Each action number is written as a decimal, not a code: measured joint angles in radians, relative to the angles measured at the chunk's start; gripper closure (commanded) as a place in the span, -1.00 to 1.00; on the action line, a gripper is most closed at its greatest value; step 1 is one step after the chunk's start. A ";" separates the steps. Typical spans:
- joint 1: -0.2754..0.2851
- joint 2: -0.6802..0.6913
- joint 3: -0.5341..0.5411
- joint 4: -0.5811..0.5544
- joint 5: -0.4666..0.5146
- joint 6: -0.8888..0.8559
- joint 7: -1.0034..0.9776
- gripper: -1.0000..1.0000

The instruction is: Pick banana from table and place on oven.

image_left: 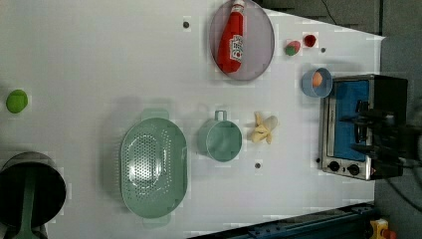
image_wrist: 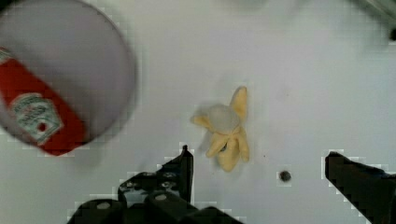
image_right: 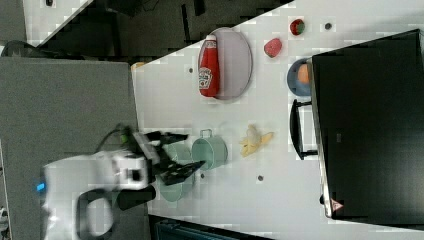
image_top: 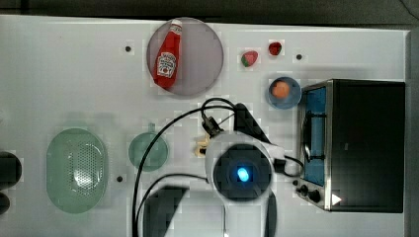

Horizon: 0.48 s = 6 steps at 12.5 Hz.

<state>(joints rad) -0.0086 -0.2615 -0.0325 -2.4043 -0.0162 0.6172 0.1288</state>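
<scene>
Black gripper (image_wrist: 258, 175) fingers stand wide apart with nothing between them, hanging above the table (image_top: 74, 74) with the banana (image_wrist: 226, 130) lying on the white surface just beyond the fingertips in the wrist view. One finger (image_wrist: 180, 170) sits close to the banana's peel, the other finger (image_wrist: 359, 179) is well off to the far side, and a small dark hole (image_wrist: 285, 176) in the tabletop lies between them

In the left view the banana (image_left: 263, 129) is a partly peeled, pale yellow piece lying flat on the table, between the green cup (image_left: 220, 140) and the oven (image_left: 361, 124), touching neither. In the right view the banana (image_right: 255, 140) rests just beside the oven's metal handle (image_right: 300, 129), with the green cup (image_right: 210, 150) on its other side and the gripper (image_right: 175, 155) held above the table near that cup. In the top view the arm's white wrist covers most of the banana (image_top: 201, 147), leaving a sliver showing at the wrist's left edge

The oven (image_top: 365, 143) stands at the top view's right, its black top bare. A ketchup bottle (image_top: 169, 54) lies on a round grey plate (image_top: 202, 54). Two strawberries (image_top: 249, 58) sit on the table near a blue bowl (image_top: 294, 96) holding an orange ball (image_top: 280, 90). A green colander (image_top: 76, 170) lies at the top view's left
</scene>
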 measured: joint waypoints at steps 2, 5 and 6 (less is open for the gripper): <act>-0.010 0.118 0.017 -0.061 -0.006 0.140 0.000 -1.00; 0.000 0.253 0.023 -0.102 0.013 0.217 0.000 -1.00; 0.001 0.308 0.028 -0.084 0.020 0.250 0.001 -1.00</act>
<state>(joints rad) -0.0078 0.0464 -0.0044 -2.4883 0.0038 0.8672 0.1295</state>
